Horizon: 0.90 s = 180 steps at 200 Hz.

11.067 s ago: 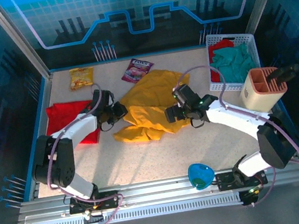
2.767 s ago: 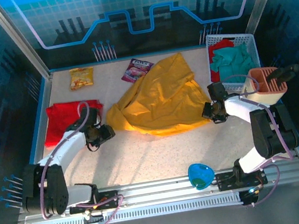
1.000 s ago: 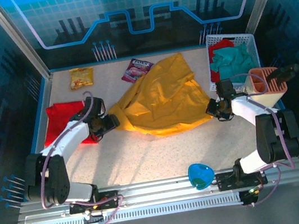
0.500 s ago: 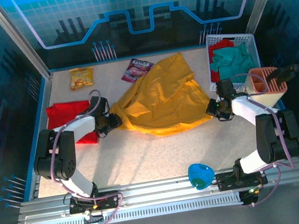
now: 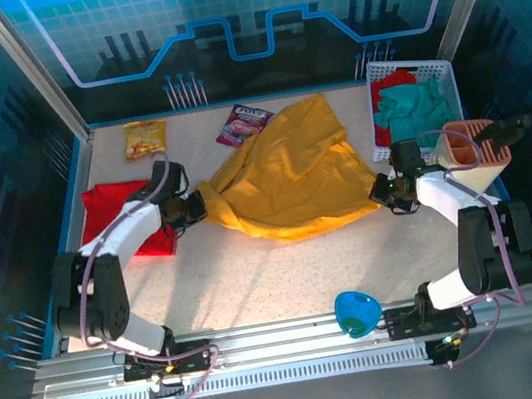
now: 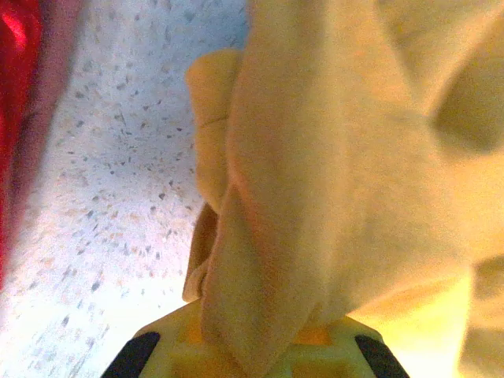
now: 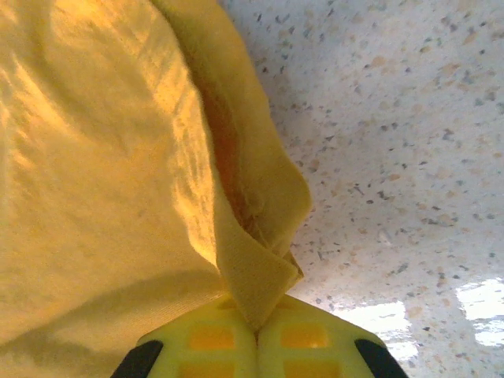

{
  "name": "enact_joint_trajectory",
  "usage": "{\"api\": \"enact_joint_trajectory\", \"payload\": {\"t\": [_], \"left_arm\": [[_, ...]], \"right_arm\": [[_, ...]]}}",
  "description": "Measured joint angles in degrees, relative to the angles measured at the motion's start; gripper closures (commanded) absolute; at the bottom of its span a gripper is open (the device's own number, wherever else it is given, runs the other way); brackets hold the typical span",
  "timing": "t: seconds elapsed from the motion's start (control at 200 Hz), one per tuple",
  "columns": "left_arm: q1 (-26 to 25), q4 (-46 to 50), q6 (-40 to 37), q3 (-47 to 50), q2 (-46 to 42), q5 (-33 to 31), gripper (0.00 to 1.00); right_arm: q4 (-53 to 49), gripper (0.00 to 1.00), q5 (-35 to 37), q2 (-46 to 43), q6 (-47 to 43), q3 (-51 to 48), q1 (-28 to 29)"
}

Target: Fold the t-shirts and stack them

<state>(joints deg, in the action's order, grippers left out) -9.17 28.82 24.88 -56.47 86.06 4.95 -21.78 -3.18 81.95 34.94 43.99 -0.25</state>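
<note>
The mustard-yellow t-shirt [image 5: 288, 176] lies spread across the middle of the table, stretched between both arms. My left gripper [image 5: 196, 206] is shut on its left corner, and the yellow cloth [image 6: 315, 197] bunches out of the jaws in the left wrist view. My right gripper [image 5: 379, 192] is shut on the shirt's right corner, where a pinched fold [image 7: 252, 291] rises from the closed fingers. The red t-shirt [image 5: 121, 212] lies folded at the left edge, under my left arm.
Two snack packets [image 5: 145, 138] [image 5: 244, 122] lie at the back of the table. A white basket [image 5: 413, 105] with teal and red cloth stands at back right, a peach holder [image 5: 469, 155] beside it. A blue object [image 5: 357, 312] sits at the near edge.
My left gripper has closed on the yellow shirt's left corner and shifted slightly left. The right gripper has moved right and down and closed on the shirt's right corner.
</note>
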Motion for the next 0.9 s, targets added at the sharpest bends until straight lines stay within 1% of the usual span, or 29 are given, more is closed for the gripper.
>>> {"api": "enact_joint_trajectory", "payload": {"t": [0.225, 0.345, 0.48, 0.545, 0.605, 0.63, 0.66, 0.7, 0.715, 0.73, 0.836, 0.901], "left_arm": [[-0.11, 14.12, -2.08, -7.04, -11.37, 1.36, 1.00], [-0.11, 19.39, -2.38, -10.34, -13.73, 4.02, 1.00], [-0.13, 20.87, -2.40, -14.80, -11.63, 5.86, 1.00], [-0.11, 20.90, -2.51, -18.16, -7.52, 6.36, 0.99], [-0.11, 20.59, -2.82, -22.12, -1.57, 6.86, 0.98], [-0.11, 20.39, -2.89, -23.74, 1.25, 7.08, 0.94], [-0.11, 20.17, -3.06, -25.88, 4.96, 7.39, 0.88], [-0.09, 20.15, -3.58, -28.79, 9.86, 7.91, 0.76], [-0.09, 20.17, -3.26, -30.01, 11.63, 8.22, 0.68], [-0.09, 20.00, -4.09, -31.10, 13.75, 8.35, 0.65], [-0.04, 19.61, -4.48, -38.73, 26.27, 9.09, 0.51], [-0.04, 19.28, -4.79, -40.54, 30.29, 8.94, 0.45]], "right_arm": [[-0.90, 1.00, -0.24, -1.11, -0.02, 0.00, -0.52], [-0.94, 1.00, -0.33, -1.11, 0.00, 0.00, -0.55], [-1.18, 1.00, -0.31, -1.11, -0.02, 0.00, -0.57], [-1.31, 1.00, -0.28, -1.14, -0.02, 0.00, -0.57], [-1.33, 1.00, -0.22, -1.25, -0.04, 0.00, -0.57], [-1.36, 1.00, -0.13, -1.31, -0.04, 0.00, -0.57], [-1.40, 1.00, -0.07, -1.42, -0.07, 0.00, -0.57], [-1.51, 1.00, 0.09, -1.53, -0.09, 0.00, -0.57], [-1.51, 1.00, 0.13, -1.55, -0.09, 0.00, -0.57], [-1.60, 1.00, 0.13, -1.57, -0.13, 0.00, -0.57], [-1.70, 1.00, 0.13, -1.60, -0.39, -0.02, -0.59], [-1.70, 1.00, 0.11, -1.60, -0.48, 0.00, -0.59]]}}
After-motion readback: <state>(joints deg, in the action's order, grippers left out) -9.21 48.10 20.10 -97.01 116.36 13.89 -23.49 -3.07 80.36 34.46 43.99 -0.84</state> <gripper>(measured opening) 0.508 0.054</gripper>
